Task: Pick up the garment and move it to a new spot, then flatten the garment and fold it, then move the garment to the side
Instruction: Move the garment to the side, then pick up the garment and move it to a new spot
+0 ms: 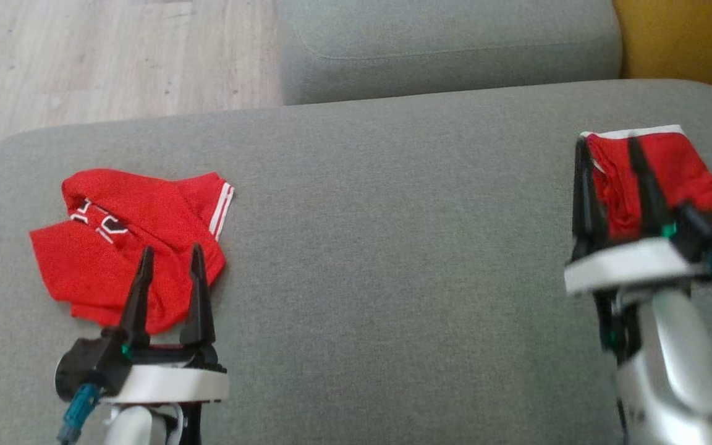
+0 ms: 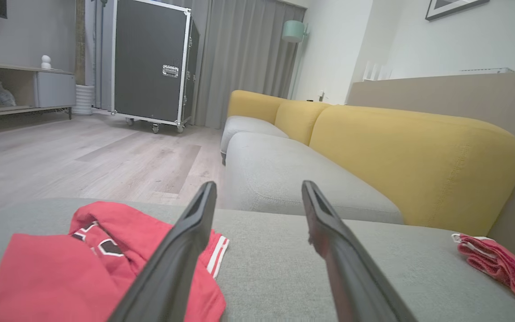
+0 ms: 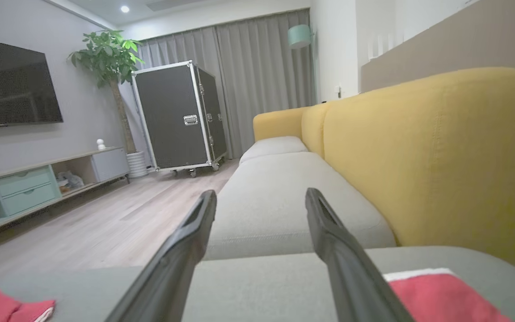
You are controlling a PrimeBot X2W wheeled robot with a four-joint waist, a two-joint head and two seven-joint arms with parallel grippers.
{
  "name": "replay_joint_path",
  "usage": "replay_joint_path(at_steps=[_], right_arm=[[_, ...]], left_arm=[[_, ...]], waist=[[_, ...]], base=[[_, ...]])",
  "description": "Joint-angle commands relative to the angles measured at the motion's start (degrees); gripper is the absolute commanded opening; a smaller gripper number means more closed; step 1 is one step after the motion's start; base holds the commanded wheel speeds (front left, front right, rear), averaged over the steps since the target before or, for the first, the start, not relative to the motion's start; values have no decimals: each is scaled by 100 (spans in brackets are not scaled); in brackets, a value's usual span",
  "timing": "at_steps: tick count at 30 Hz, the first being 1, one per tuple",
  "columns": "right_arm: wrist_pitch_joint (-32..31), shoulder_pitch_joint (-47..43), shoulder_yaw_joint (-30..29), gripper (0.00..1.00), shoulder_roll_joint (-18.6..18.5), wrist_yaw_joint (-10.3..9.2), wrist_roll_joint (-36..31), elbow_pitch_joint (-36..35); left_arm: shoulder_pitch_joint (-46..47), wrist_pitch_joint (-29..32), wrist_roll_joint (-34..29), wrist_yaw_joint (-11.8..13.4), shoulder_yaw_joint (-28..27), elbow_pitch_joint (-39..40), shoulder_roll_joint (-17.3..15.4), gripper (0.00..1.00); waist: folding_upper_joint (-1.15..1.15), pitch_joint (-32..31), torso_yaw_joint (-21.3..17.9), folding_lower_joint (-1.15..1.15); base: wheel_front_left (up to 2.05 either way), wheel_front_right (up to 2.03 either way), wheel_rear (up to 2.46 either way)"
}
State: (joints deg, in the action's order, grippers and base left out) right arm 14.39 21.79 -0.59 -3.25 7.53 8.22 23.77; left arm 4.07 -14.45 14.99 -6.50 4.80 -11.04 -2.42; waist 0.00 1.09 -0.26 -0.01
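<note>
A crumpled red garment (image 1: 127,241) with white stripes and lettering lies on the left of the grey cushion (image 1: 393,247). My left gripper (image 1: 171,249) hovers open over its near edge, nothing between the fingers; in the left wrist view the garment (image 2: 61,273) lies below and left of the open gripper (image 2: 259,184). A second red garment (image 1: 683,167) with white trim lies folded at the cushion's right. My right gripper (image 1: 606,142) stands open over it and looks blurred; in the right wrist view this cloth (image 3: 436,299) lies under the right finger of the empty gripper (image 3: 261,191).
A second grey seat cushion (image 1: 442,49) lies beyond the first, with the yellow backrest (image 2: 418,161) along the right. Wooden floor (image 1: 84,55) lies past the cushion's far left edge. A black wheeled case (image 3: 177,120) and a low TV cabinet (image 3: 29,188) stand across the room.
</note>
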Motion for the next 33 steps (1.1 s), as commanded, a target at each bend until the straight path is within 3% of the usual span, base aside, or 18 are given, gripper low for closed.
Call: replay_joint_path(at_steps=[1, 5, 10, 33], right_arm=[[59, -195, 145, 100, 35, -4, 92, -416], [60, -1054, 85, 100, 35, -4, 194, -873], [60, -1569, 171, 100, 36, -4, 61, -953], [61, -1688, 314, 100, 37, -4, -19, -844]], left_arm=[[98, -55, -4, 74, -167, 188, -45, 100], [-77, -55, 55, 129, -139, 228, -45, 100], [-236, -55, 104, 194, -173, 248, -45, 100], [-254, -55, 127, 204, -206, 143, -45, 100]], waist=[[0, -30, 37, 1], [0, -79, 86, 1], [0, -121, 106, 1], [0, -163, 235, 1]], base=[[0, 0, 0], [0, 0, 0], [0, 0, 0], [0, 0, 0]])
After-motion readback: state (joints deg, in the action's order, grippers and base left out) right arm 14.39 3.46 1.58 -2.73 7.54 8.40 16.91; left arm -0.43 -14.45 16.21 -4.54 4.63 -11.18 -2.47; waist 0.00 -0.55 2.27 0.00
